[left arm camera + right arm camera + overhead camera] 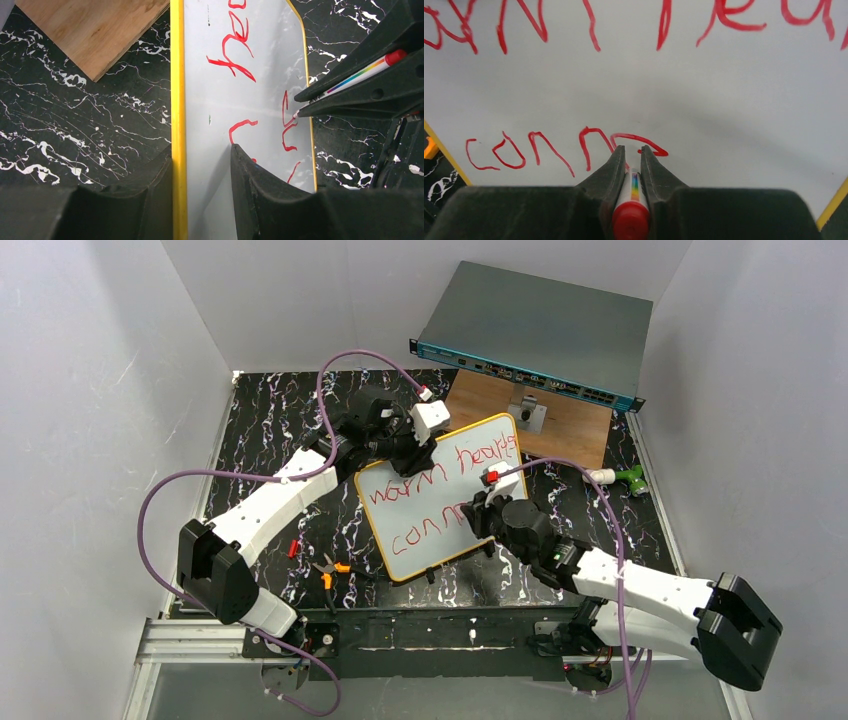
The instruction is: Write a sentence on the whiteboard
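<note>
Whiteboard (440, 512) sitting askew on black marble worktop (268, 430) between your 2 arms. Left jaws clamping its yellow rim. Right jaws pinching red-capped marker (630, 216), tip touching board. Sentence (400, 492) reading "warm hearts", then "conn" plus 1 unfinished letter.

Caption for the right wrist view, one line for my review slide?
Right gripper pinches a red-capped marker, tip on the whiteboard, midway through the red sentence, on its second line.
</note>
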{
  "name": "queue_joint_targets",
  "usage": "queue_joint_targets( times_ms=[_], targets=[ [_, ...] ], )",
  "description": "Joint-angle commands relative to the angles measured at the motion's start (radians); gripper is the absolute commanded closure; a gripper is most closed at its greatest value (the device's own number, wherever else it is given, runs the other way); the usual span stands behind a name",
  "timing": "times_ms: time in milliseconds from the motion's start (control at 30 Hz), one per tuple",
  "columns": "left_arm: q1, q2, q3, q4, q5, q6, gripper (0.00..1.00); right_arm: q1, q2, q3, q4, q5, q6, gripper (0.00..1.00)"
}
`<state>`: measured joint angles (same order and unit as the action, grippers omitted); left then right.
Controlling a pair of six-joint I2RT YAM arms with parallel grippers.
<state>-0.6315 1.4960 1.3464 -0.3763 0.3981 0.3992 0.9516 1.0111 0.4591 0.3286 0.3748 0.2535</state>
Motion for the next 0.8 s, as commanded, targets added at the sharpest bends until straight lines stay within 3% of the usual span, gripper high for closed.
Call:
queue_joint_targets(
  times_ms=[0, 400, 633, 767],
  targets=[
    [-0.035, 0.029, -0.044, -0.105, -0.024, 0.103, 1.0, -0.005, -0.008, -0.033, -0.093, 0.118, 0.021, 0.99],
    [-0.035, 0.021, -0.05, -0.108, -0.025, 0.103, 1.0, -0.029, -0.138, -0.023, -0.188, 0.285, -0.069, 0.99],
    [-0.035, 0.018, -0.05, -0.114, -0.028, 0.108, 1.0, -0.03, -0.358, -0.002, -0.179, 0.154, -0.157, 0.99],
    [-0.036, 0.017, -0.053, -0.11, -0.024, 0.103, 1.0, -0.03, -0.381, -0.007, -0.17, 0.15, -0.168, 0.99]
  ],
)
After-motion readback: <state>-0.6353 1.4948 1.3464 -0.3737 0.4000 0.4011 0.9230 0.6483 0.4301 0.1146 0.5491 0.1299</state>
